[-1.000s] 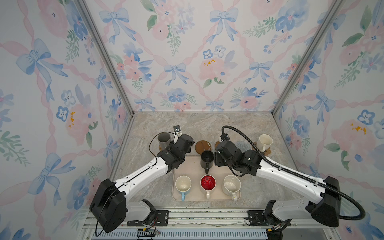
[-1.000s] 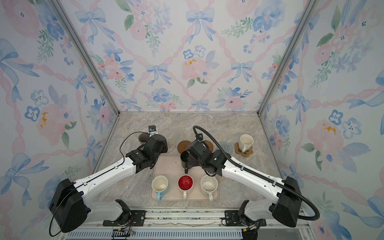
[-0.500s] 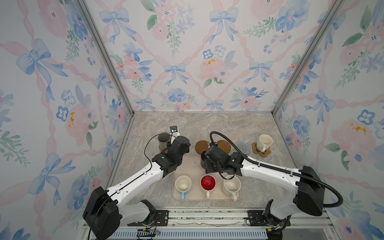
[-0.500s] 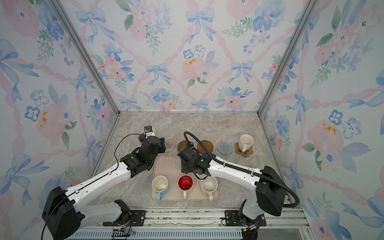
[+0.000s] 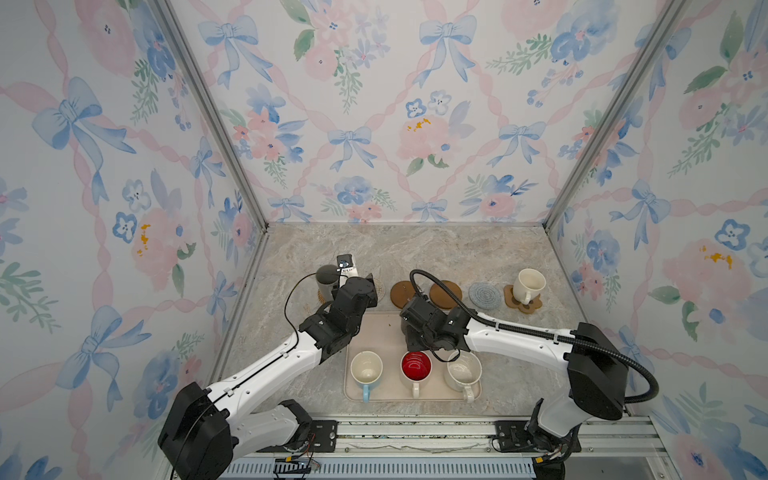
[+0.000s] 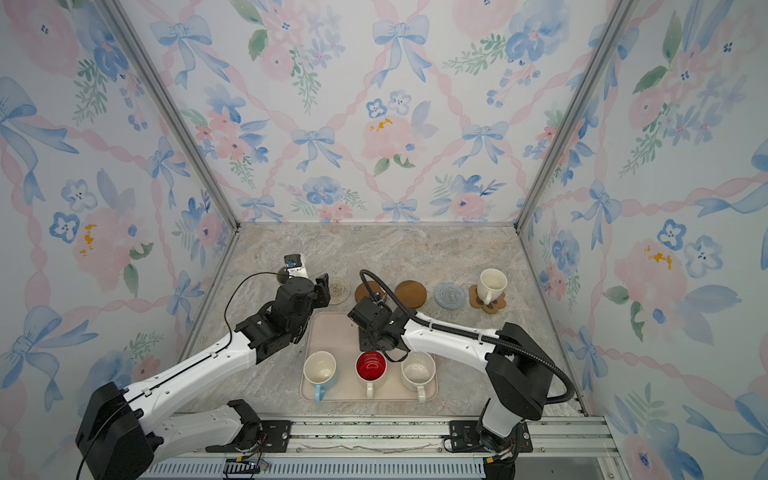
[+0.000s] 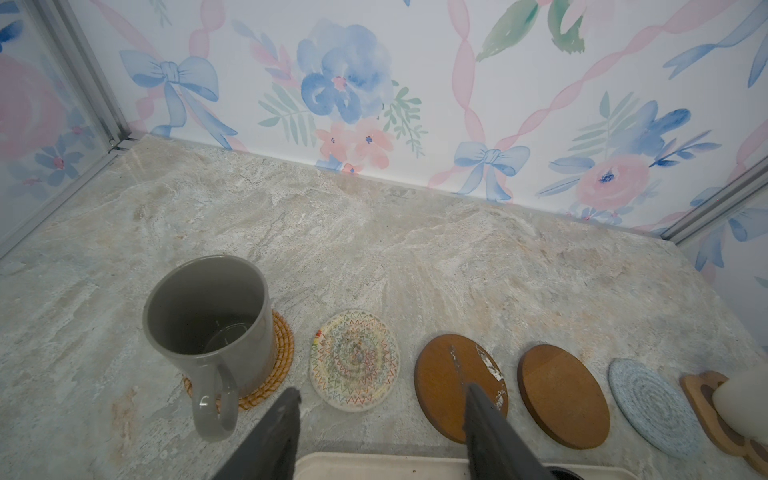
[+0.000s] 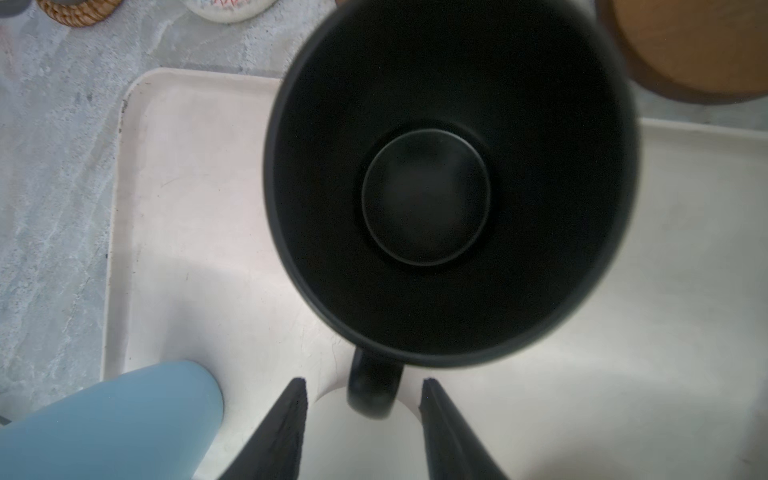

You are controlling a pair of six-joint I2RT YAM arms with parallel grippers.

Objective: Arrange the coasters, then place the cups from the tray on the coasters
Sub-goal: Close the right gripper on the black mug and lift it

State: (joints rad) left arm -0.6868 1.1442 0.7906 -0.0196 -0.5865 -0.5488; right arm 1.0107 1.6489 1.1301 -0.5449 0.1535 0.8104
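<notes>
Though both top views nearly hide the black mug point(image 8: 449, 187), our right fingers point(image 8: 274, 440) flank its handle, parted, not touching; our left fingers point(image 7: 274, 440) gape empty over the tray point(image 7: 374, 463) rim

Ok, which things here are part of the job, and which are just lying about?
Job: tray, rattan coaster, pale woven coaster, brown coaster, second brown coaster, blue-grey coaster, paw coaster, grey mug, black mug, cream mug, blue mug, red-lined mug, speckled mug.
Lying about: nothing loose; only the marble tabletop and floral walls.
</notes>
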